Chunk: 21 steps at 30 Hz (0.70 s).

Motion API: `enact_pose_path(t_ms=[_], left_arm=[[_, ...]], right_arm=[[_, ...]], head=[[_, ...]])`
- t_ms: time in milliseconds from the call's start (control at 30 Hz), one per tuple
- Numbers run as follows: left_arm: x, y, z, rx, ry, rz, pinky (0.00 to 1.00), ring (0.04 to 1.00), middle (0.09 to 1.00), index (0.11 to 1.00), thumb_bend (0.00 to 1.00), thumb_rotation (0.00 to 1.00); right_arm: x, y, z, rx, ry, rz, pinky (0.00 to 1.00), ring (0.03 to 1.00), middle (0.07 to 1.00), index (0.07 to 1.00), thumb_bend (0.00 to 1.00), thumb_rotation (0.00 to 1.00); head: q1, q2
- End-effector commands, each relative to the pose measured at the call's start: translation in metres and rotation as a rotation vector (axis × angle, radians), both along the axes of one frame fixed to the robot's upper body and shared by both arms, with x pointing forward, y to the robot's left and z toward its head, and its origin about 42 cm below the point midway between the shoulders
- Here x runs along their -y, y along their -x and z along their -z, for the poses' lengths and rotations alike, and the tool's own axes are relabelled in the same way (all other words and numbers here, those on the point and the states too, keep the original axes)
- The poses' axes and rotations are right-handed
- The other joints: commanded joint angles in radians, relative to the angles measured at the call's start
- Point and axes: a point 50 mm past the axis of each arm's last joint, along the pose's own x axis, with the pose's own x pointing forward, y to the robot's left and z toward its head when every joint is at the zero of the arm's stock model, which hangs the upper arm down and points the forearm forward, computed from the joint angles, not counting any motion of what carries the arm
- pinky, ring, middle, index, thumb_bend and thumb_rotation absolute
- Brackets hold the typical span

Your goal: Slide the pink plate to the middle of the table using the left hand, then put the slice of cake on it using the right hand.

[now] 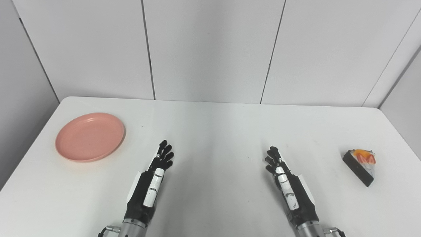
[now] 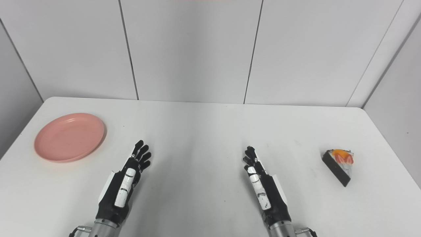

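The pink plate [image 1: 90, 137] sits at the table's [image 1: 210, 131] far left, the cake slice [image 1: 361, 166] far right. Left hand [image 1: 153, 184] and right hand [image 1: 286, 186] rest between, fingers extended, holding nothing. Both views match.

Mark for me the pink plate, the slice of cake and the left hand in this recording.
pink plate [image 1: 89, 137], left eye view, on its bare inner floor.
slice of cake [image 1: 361, 163], left eye view, on its dark side face below the fruit.
left hand [image 2: 126, 179], right eye view, on the back of the hand.
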Motion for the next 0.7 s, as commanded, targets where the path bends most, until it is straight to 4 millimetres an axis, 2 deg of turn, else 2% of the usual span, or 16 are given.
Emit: enact_pose_path(t_ms=[0,667], left_arm=[[-0.0057,0.0205,0.0419,-0.154,0.005,-0.009,0.95,0.958,0.98,0.975,0.5,1.0],[-0.0056,0.0191,0.0438,-0.152,0.002,-0.006,0.94,0.955,0.978,0.972,0.5,1.0]], right_arm=[[0.0003,0.0081,0.0144,-0.054,-0.003,0.004,0.96,0.951,0.972,0.977,0.37,1.0],[0.0006,0.007,0.0158,-0.048,0.0,0.005,0.95,0.948,0.968,0.974,0.36,1.0]], head=[[0.001,0.001],[0.002,-0.005]])
